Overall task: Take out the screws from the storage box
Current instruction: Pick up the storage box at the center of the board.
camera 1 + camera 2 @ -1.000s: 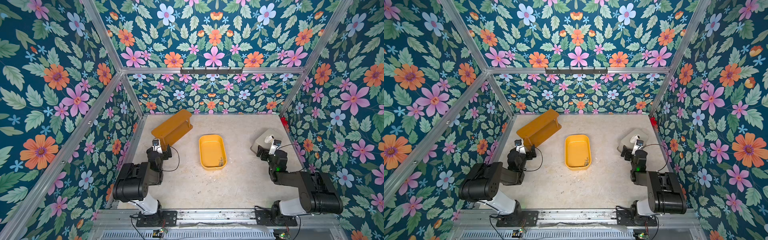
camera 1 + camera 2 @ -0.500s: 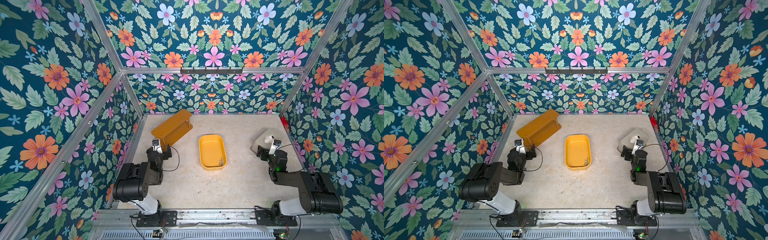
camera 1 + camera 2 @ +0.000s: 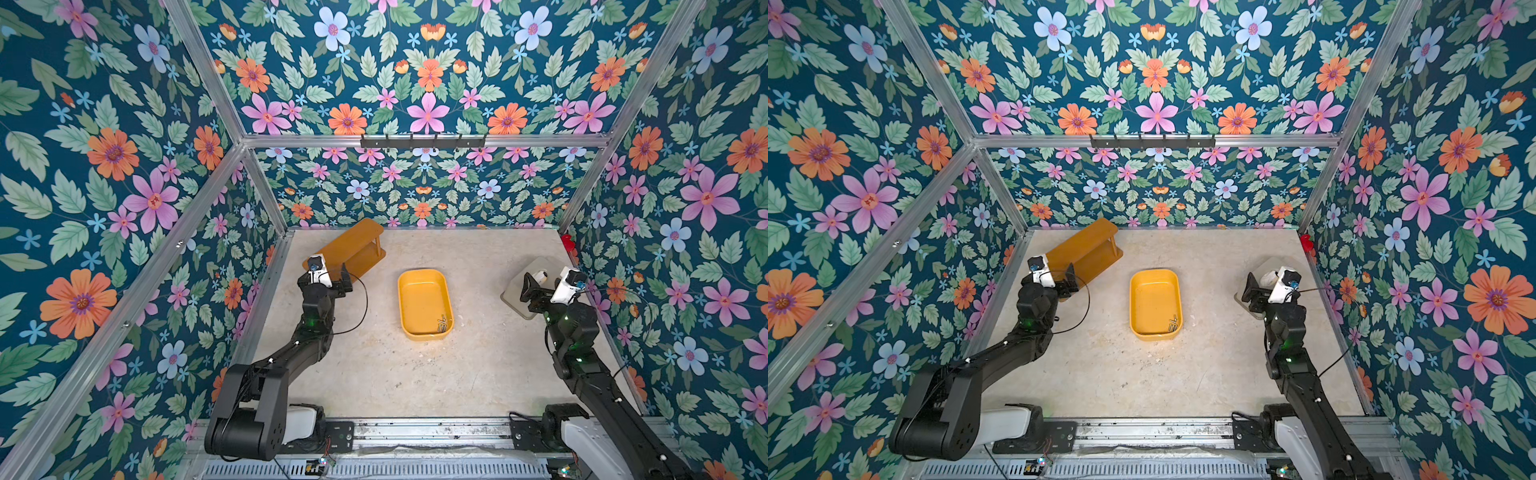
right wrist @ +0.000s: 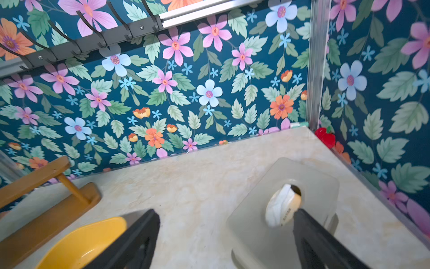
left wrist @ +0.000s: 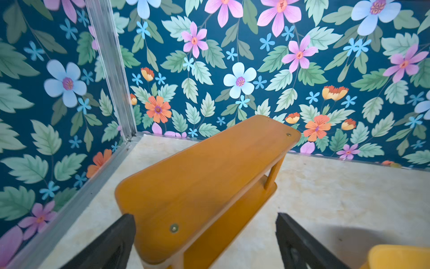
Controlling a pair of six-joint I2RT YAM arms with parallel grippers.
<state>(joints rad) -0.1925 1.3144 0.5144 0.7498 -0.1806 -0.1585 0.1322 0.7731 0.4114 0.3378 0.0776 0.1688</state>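
Shallow yellow plastic storage box [image 3: 419,291] sits mid-bench [image 3: 374,374], with the tiny silver-grey metal screws [image 3: 443,325] bunched in its near right corner. Left tool [image 5: 206,219] is spread wide at the end of the orange-brown wooden two-tier shelf [image 5: 209,177], gripping nothing. Right tool [image 4: 225,213] is also spread and empty, by the grey-beige box [image 4: 267,233].
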